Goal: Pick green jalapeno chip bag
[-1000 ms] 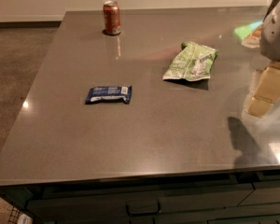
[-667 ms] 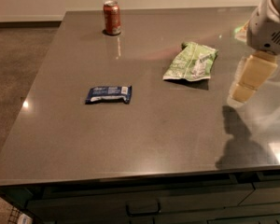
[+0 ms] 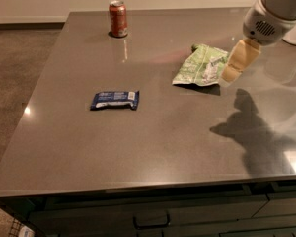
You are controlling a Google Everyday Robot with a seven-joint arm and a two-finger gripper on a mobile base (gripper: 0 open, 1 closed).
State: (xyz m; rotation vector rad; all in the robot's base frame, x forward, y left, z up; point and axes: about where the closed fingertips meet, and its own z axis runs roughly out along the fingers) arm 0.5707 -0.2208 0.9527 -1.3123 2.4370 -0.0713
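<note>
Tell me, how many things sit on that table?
4: a red soda can at the far edge, a white object at the far right, a blue wrapped bar in the middle, the green jalapeno chip bag farther right, the gripper beside its right edge.

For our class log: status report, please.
Gripper beside bag, at its right edge. Bag lies on table. Can, bar well clear.

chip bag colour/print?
The chip bag is light green with white and darker green print, camera view. End effector is by its right edge.
</note>
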